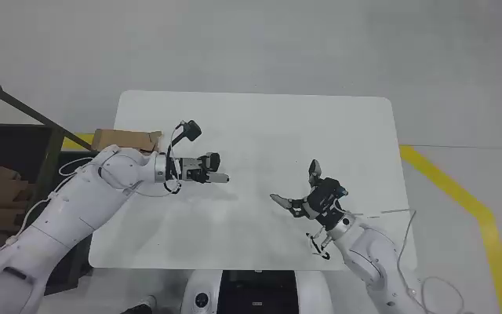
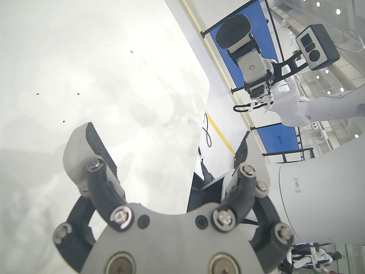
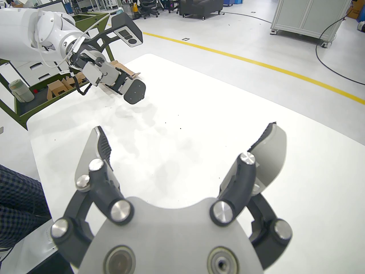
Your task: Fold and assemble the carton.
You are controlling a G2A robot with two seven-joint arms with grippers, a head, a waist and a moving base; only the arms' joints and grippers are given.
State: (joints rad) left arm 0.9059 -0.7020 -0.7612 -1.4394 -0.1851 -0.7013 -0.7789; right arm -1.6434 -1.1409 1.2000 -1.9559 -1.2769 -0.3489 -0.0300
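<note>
The table [image 1: 314, 125] is plain white, dotted with a few dark specks. At its far left edge the carton [image 1: 125, 140] is brown cardboard. The left gripper [image 2: 166, 132] and right gripper [image 3: 185, 128] have pale grey fingers with black ribbed pads [image 3: 104, 143]. The floor [image 1: 235, 39] is light grey, crossed by a yellow line [image 1: 451, 184]. The barrier panels [image 2: 281, 139] are blue.

One carton [image 1: 124, 139] on one table [image 1: 314, 129]; left hand [image 2: 166, 132], right hand [image 3: 185, 130].

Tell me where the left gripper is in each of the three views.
Top view: left gripper over the white table, left of centre.
Left wrist view: foreground, open over the table.
Right wrist view: farther off, in front of the carton.
Shared landmark: the white table.
</note>
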